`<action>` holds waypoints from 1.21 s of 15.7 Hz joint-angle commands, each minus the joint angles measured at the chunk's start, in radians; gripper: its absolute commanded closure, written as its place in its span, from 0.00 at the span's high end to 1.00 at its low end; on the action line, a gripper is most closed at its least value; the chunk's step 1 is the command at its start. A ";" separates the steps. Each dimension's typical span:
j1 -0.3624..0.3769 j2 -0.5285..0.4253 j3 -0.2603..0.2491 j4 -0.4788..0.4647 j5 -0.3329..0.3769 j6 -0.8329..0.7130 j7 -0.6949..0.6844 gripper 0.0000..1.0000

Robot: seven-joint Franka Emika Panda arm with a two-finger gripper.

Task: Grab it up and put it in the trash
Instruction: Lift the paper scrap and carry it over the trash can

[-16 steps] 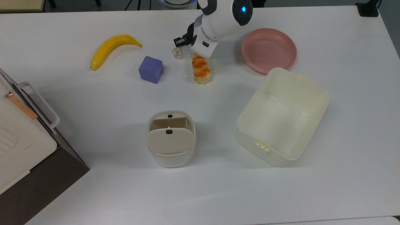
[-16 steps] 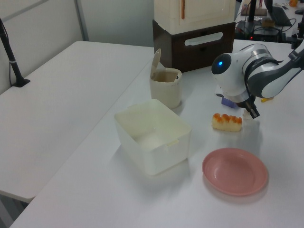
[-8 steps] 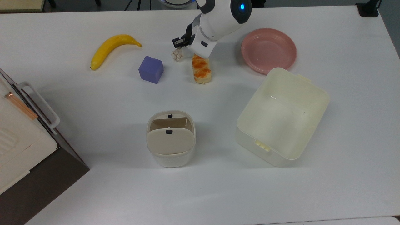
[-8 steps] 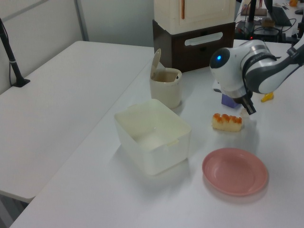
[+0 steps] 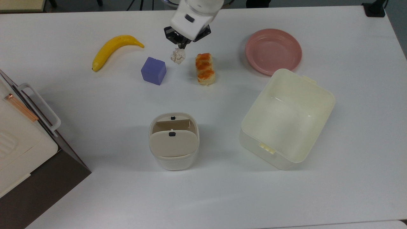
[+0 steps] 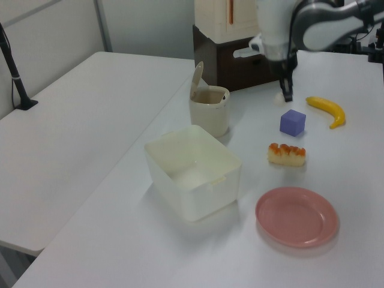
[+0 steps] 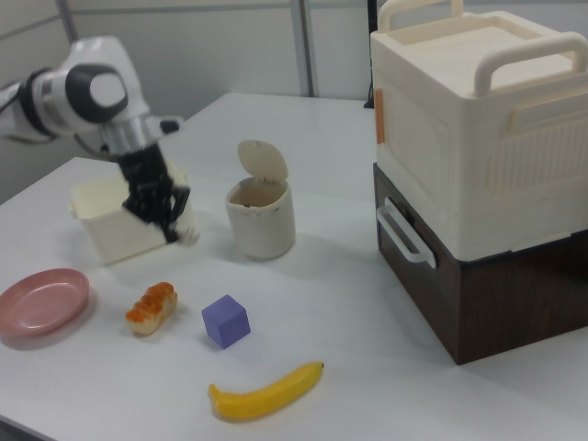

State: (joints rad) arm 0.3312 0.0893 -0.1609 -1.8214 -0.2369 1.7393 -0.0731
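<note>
Paper wad (image 5: 177, 56) pinched in the gripper (image 5: 180, 48), lifted above the table (image 5: 95, 101) between the purple cube (image 5: 154, 70) and the glazed bread stick (image 5: 205, 68).

The trash bin (image 5: 174, 159) stands with its beige swing lid (image 5: 173, 143) tipped up, and its inside is too shadowed to read; the cream box (image 5: 287, 117) beside it looks empty, and the pink plate (image 5: 273, 51) holds nothing. In the right view the jaws are closed on the wad (image 7: 187, 235), which seems to hang clear of the tabletop in front of the box (image 7: 110, 220). A second ago the wad lay on the table with the gripper low beside it and the arm covering the bread's far end; now the arm has risen and swung towards the banana (image 5: 114, 49), leaving the bread fully in sight. The bin, box, cube and plate have not moved.
</note>
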 commanded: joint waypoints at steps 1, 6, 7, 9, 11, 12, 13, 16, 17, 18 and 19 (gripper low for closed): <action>-0.052 0.108 -0.005 0.166 0.045 0.067 0.022 0.00; -0.109 0.265 0.001 0.278 0.036 0.307 0.203 0.00; -0.122 0.280 0.004 0.310 0.037 0.325 0.219 0.00; -0.132 0.282 0.007 0.338 0.039 0.330 0.226 0.00; -0.139 0.283 0.024 0.344 0.041 0.379 0.248 0.00; -0.155 0.285 0.033 0.343 0.039 0.409 0.269 0.00; -0.167 0.286 0.050 0.343 0.037 0.423 0.275 0.00; -0.199 0.314 0.095 0.343 0.036 0.428 0.279 0.00; -0.210 0.326 0.109 0.344 0.036 0.428 0.279 0.00; -0.216 0.343 0.119 0.346 0.037 0.431 0.300 0.00; -0.221 0.352 0.119 0.346 0.039 0.462 0.326 0.00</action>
State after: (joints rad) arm 0.1349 0.4042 -0.0680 -1.4859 -0.2110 2.1450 0.1928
